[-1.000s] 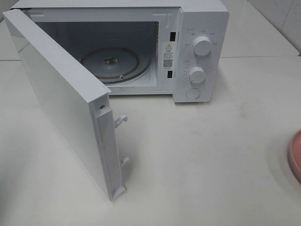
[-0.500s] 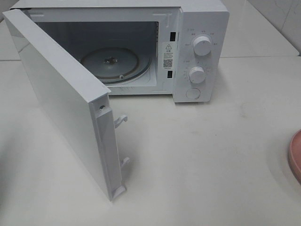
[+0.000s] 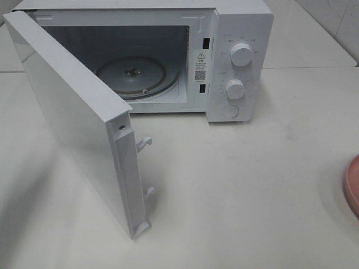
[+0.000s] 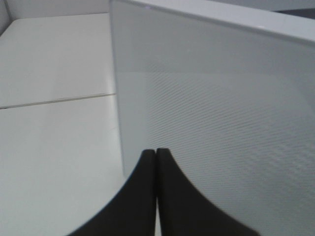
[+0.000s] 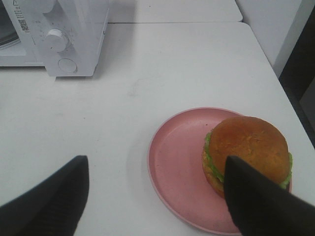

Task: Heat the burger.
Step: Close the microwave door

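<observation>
Your golden-brown domed burger – lettuce-edged – sits on the pink round plate, lower right; white microwave cavity holds only its glass turntable. Left gripper closed, right gripper spread wide, empty.

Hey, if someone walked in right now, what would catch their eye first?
The white microwave at the back of the table, its door swung wide open and the glass turntable bare. Then the burger on a pink plate off to the right, with the right gripper open well away from it.
</observation>
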Robot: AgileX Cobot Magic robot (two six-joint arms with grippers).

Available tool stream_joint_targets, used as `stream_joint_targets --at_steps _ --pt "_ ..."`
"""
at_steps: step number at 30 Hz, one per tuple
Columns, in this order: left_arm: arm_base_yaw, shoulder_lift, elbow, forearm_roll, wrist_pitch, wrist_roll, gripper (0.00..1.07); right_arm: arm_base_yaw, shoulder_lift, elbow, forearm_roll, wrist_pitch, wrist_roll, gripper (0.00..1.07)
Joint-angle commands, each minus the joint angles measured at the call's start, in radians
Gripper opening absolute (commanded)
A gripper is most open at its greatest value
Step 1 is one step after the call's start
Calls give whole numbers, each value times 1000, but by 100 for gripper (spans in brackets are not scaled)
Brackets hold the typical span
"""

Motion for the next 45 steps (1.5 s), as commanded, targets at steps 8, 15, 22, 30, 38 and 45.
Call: stream_joint_targets --at_steps 8,15,22,30,38,45 --pt "-48 153 -42 144 -194 -121 0 -7 -29 4 5 -4 -9 74" --pt "-170 226 -97 -19 -185 -86 0 -7 -29 4 5 -4 -9 74" --pt "-252 297 -150 -98 -185 -82 0 -7 -29 4 5 -4 -9 74" --pt "-376 407 -274 -207 -177 -38 0 -7 -29 4 5 -4 -9 74" --pt "-494 482 -389 -406 -152 114 0 -7 -29 4 5 -4 -9 74" --pt "-571 548 -496 -545 -142 215 0 -7 -29 4 6 -4 -9 74"
